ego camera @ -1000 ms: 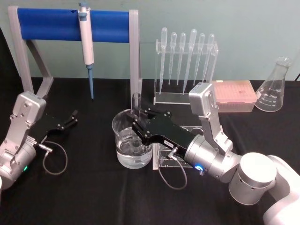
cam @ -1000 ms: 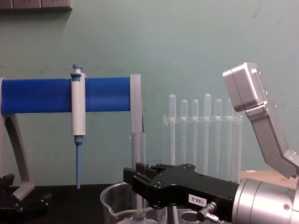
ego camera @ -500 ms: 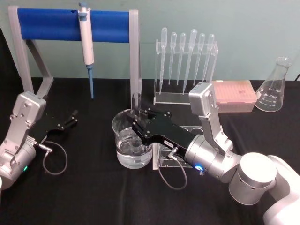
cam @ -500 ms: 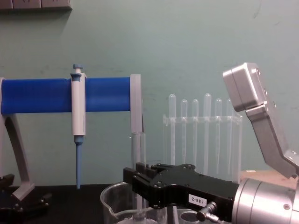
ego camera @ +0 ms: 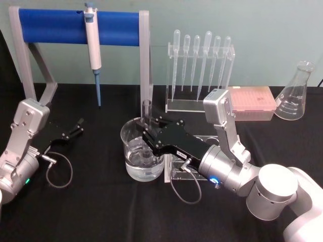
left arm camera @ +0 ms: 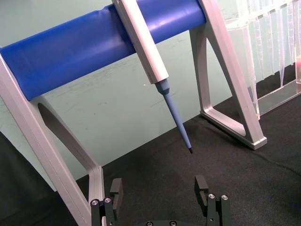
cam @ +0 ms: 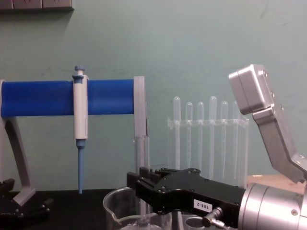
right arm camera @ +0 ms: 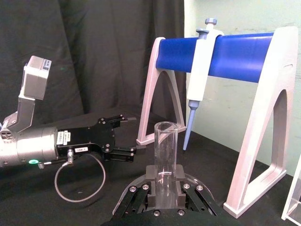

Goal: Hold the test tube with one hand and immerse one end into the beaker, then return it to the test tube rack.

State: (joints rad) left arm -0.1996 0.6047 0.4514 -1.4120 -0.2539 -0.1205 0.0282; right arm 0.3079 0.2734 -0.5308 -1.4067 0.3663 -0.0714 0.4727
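The clear test tube (ego camera: 147,107) stands upright in my right gripper (ego camera: 149,127), which is shut on its middle. Its lower end dips into the water inside the wide glass beaker (ego camera: 132,151) at the table's middle. In the right wrist view the tube (right arm camera: 165,150) rises from between the black fingers (right arm camera: 151,194), open rim up. The chest view has the tube (cam: 142,153) above the gripper (cam: 145,189) and the beaker's rim (cam: 112,205) below. My left gripper (ego camera: 76,127) rests open at the left, apart from both; its fingers (left arm camera: 116,188) hold nothing.
A blue-barred stand (ego camera: 60,25) with a hanging pipette (ego camera: 93,43) sits at the back left. A rack of plastic pipettes (ego camera: 199,65), a pink tip box (ego camera: 252,103) and a conical flask (ego camera: 294,96) line the back right. A clear holed rack (ego camera: 175,171) lies beside the beaker.
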